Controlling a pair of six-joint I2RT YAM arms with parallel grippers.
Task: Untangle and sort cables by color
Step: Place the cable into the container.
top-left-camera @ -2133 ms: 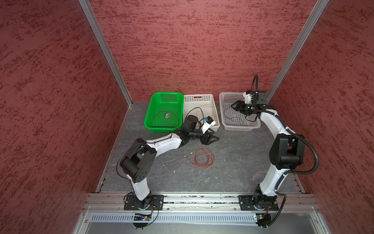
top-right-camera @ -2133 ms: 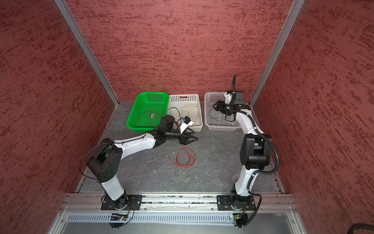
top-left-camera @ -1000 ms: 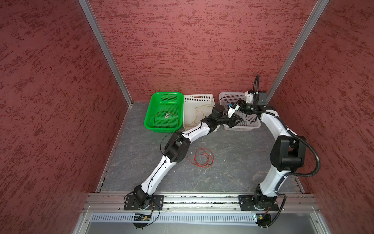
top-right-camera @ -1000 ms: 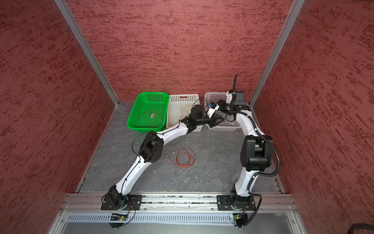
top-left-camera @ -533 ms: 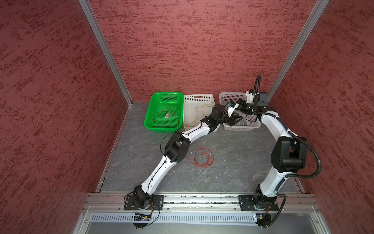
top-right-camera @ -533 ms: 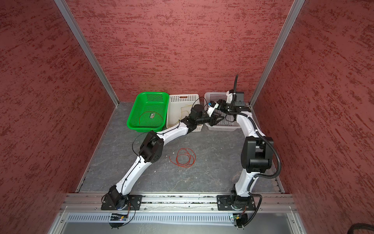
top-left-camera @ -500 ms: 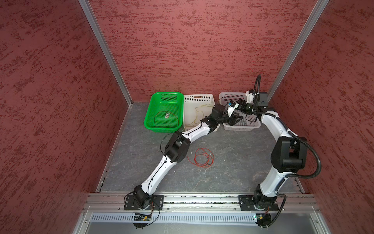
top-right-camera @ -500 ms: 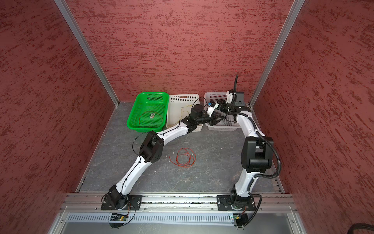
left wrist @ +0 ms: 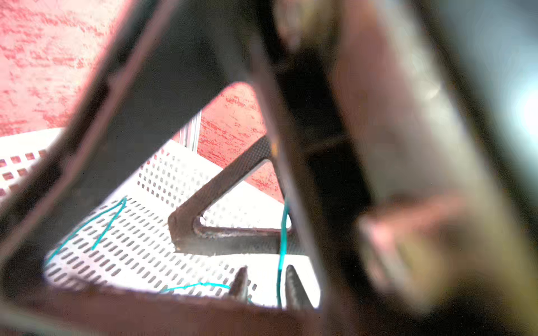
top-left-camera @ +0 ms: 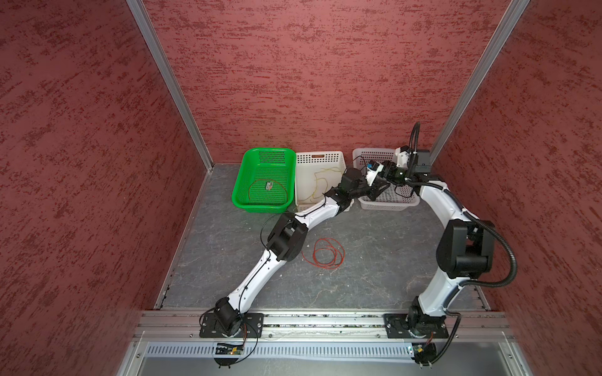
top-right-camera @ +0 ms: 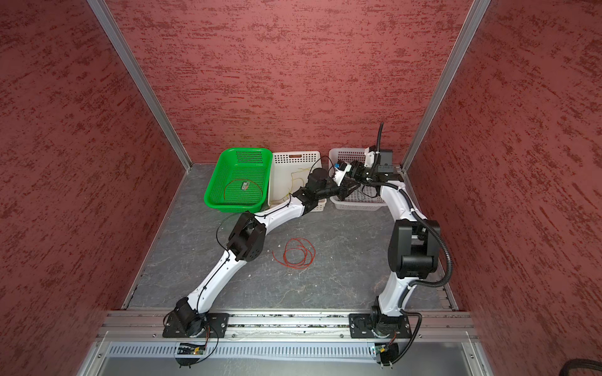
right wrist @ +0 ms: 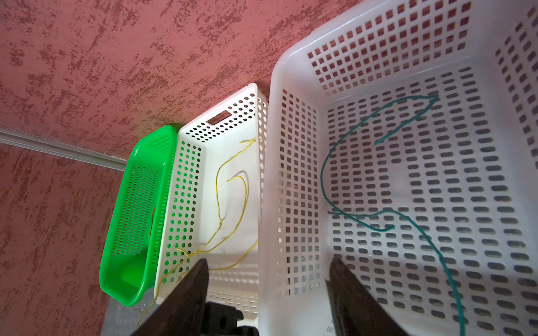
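**Hands overlap above the 1 o'clock white basket (top-left-camera: 374, 151); in both top views their fingers are hard to make out.**
Left hand (left wrist: 265, 286): fingertips (left wrist: 240, 280) narrowly apart astride the blue-green cable (left wrist: 281, 241). Right hand (right wrist: 269, 261): wide, empty. Yellow cables (right wrist: 245, 192) in the 12 o'clock basket (top-left-camera: 319, 158); red cable (top-left-camera: 249, 192) and unreadable label (top-left-camera: 268, 186) in the green basket (top-left-camera: 265, 150) at 11; red coil (top-left-camera: 324, 253) mid-surface (top-left-camera: 374, 260).

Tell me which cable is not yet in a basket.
The coiled thin red cable on the grey floor; the yellow cable, blue-green cable and second red cable are all in plastic baskets.
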